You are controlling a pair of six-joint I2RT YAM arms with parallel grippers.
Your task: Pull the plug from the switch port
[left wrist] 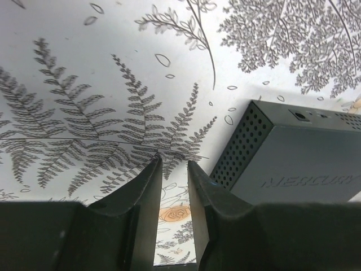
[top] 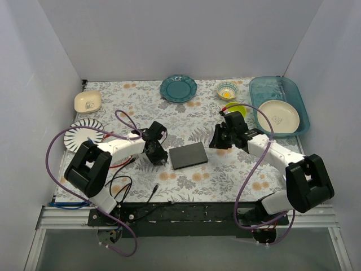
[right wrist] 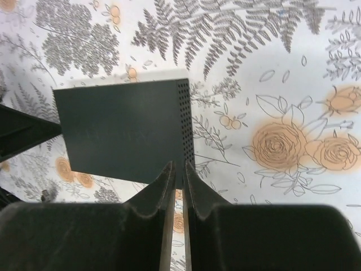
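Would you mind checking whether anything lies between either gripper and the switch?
Nothing visible does. The left gripper sits just left of the switch and the right gripper just right of it, with only bare tablecloth between.

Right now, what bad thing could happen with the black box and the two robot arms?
The switch lies loose on the cloth, held by neither tool, so a nudge from the left tool beside its end could slide it. No plug shows in any view, so the right tool, nearly closed near the other end, might grab nothing.
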